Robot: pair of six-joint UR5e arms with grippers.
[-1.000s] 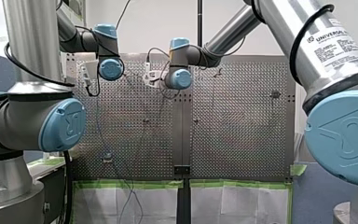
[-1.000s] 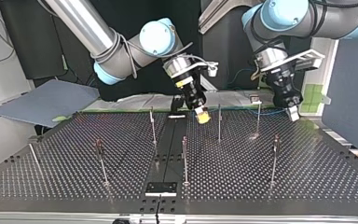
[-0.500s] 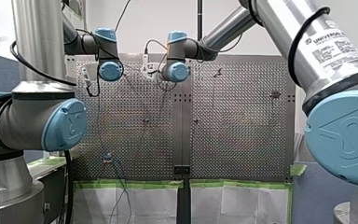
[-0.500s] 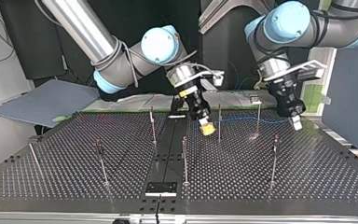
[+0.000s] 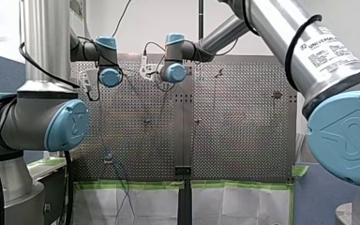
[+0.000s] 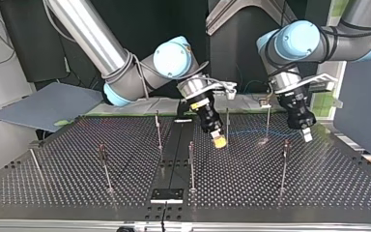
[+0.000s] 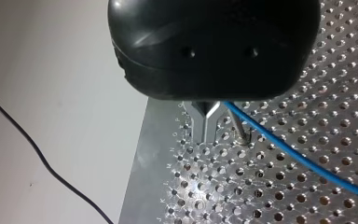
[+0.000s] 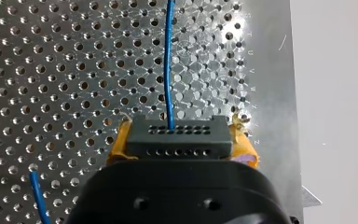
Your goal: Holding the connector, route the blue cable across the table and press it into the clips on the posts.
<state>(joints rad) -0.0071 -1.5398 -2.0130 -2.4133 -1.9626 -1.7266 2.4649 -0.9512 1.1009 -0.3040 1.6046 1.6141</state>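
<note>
Toward the top view's far edge of the perforated table [image 6: 77, 159], the right gripper [image 8: 182, 140] has its yellow pads [image 8: 115, 151] clamped on the black connector [image 8: 176, 136]. The left gripper [image 7: 206, 133] looks pinched together, with the blue cable [image 7: 284, 151] running just beside it. Cable's probably light and floppy, so the rigid connector is the spot to hold.

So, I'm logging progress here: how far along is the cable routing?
Done: my right end effector grips the connector, blue cable leaving it. In hand: the cable runs beside my left end effector and a post. Left: I see it seated in no clip, so the posts across the table all look pending.
</note>
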